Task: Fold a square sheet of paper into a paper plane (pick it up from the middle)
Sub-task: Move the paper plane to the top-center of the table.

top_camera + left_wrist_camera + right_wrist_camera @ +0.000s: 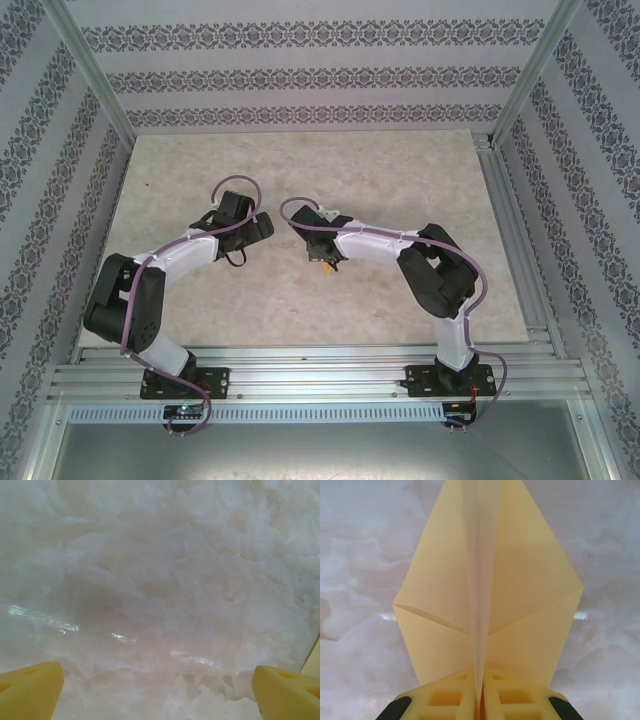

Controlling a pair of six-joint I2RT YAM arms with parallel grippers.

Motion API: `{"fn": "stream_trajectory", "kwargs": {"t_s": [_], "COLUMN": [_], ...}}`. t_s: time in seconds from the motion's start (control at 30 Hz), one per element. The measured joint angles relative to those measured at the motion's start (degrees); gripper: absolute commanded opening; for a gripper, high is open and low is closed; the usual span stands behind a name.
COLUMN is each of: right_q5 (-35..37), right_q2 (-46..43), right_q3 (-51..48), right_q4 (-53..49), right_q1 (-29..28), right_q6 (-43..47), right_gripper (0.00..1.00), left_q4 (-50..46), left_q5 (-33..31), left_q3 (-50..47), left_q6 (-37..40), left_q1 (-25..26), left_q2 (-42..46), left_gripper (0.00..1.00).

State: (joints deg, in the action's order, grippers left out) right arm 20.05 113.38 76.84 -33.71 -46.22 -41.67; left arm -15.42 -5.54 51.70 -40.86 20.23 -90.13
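Right gripper (481,695) clenched on paper plane (520,580), pinching rear of centre crease. Nose points away from fingers, flaps spread either side, above pale marble table (365,555) near its middle. Left gripper (157,687) spread wide, grasping nothing, low over tabletop nearby.

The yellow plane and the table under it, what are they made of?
The paper plane looks like thin matte paper: sharp creases, and light glows through its layers. The table looks like glossy marble, cloudy white with shiny glints, though it could be a printed sheet.
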Motion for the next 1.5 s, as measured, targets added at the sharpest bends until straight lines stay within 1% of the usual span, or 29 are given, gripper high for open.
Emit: {"fn": "stream_trajectory", "kwargs": {"t_s": [0.17,0.33,0.57,0.83,1.07,1.33,1.4,1.5], "right_q5": [-1.2,-2.3,-2.4,-3.2,-5.2,-6.2,-6.5,-7.4], "right_q2": [0.0,2.6,10.0,16.6,20.2,20.3,19.6,16.7], "right_q3": [2.6,8.5,17.0,22.3,26.2,27.5,27.5,27.5], "right_q4": [2.3,5.2,6.8,6.3,2.8,-0.4,-1.5,-3.2], "right_q1": [3.4,6.8,9.6,10.6,10.8,10.8,10.8,10.8], "right_q6": [3.9,7.6,12.0,14.5,14.8,14.6,14.7,14.7], "right_gripper": [0.11,0.1,0.11,0.11,0.16,0.23,0.28,0.4], "left_q4": [-1.2,-2.0,-2.8,-2.8,-3.0,-3.2,-3.6,-4.3], "left_q5": [-2.6,-4.3,-4.4,-4.0,-3.8,-3.8,-3.8,-3.8], "left_q3": [-0.5,-1.4,-1.5,-1.5,-1.5,-1.5,-1.5,-1.3], "left_q6": [1.2,2.1,2.8,3.0,3.0,3.0,3.0,3.0], "left_q1": [-0.7,-2.1,-2.6,-2.6,-2.6,-2.6,-2.6,-2.6], "left_q2": [4.3,8.3,8.8,8.8,8.7,8.7,8.7,8.7], "left_gripper": [1.0,1.0,1.0,1.0,1.0,1.0,1.0,1.0]}}
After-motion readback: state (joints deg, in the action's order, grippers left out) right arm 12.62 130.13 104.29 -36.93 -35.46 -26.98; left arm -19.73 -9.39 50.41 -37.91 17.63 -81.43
